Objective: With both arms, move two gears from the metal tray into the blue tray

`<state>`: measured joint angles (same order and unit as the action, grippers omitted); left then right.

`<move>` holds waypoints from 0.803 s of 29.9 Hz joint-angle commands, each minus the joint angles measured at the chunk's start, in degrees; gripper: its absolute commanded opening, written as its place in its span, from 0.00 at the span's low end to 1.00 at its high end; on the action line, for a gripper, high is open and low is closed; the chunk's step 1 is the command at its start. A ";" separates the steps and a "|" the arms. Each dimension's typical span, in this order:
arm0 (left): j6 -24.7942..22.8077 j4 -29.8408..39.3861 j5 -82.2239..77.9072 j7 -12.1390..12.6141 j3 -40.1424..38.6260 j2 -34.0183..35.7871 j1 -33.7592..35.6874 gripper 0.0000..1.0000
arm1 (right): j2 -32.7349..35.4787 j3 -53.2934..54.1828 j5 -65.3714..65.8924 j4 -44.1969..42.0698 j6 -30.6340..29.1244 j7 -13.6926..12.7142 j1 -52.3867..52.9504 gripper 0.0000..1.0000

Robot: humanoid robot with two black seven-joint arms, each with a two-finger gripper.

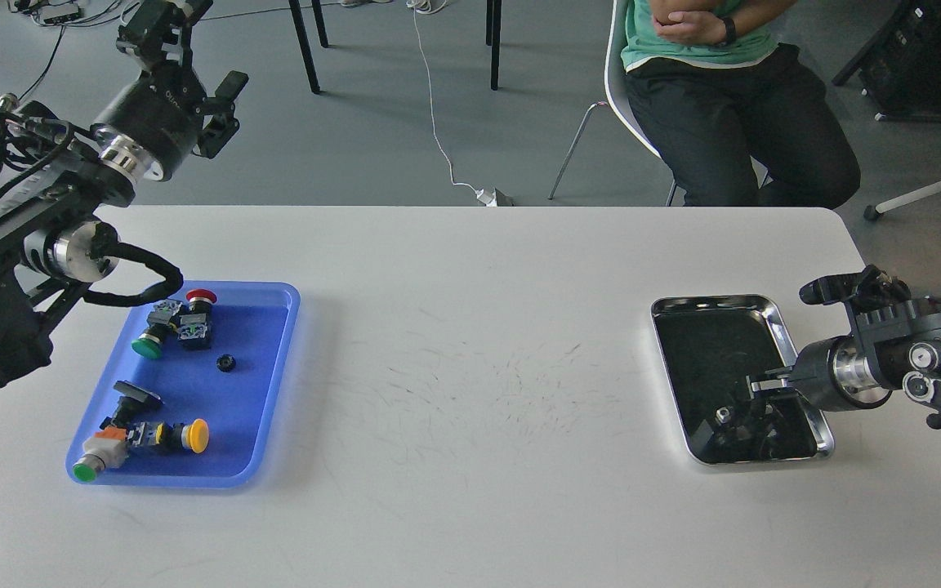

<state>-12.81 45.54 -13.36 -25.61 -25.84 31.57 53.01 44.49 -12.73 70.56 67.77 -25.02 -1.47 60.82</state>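
The blue tray (250,408) lies at the table's left. One small black gear (226,362) rests on its floor near the middle. The metal tray (715,300) lies at the right. A small round piece with a pale centre (722,415) shows in its near half, hard to read against the dark reflective inside. My right gripper (752,412) reaches down into that near half, right beside the piece; its fingers merge with the reflections. My left gripper (162,20) is raised high beyond the table's far left corner, partly cut by the frame's top edge.
Several push-button switches lie in the blue tray: red cap (201,296) and green cap (146,347) at the far end, yellow cap (197,435) and green cap (85,471) at the near end. A seated person (732,98) is behind the table.
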 commanded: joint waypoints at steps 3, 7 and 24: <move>-0.11 -0.01 0.00 0.04 0.00 0.69 -0.10 0.98 | -0.45 -0.01 -0.16 -0.63 -0.20 0.15 0.87 0.02; -0.02 -0.01 0.00 0.04 0.00 0.78 -0.10 0.98 | -0.37 -0.01 -0.25 -0.36 -0.20 0.15 2.10 0.02; 0.16 -0.01 0.00 0.12 0.00 0.69 -0.01 0.98 | -5.35 -0.01 -23.44 15.81 0.32 0.76 17.84 0.02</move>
<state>-12.64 45.52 -13.36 -25.50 -25.84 32.26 52.91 43.07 -12.70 50.74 82.90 -25.46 -1.27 77.21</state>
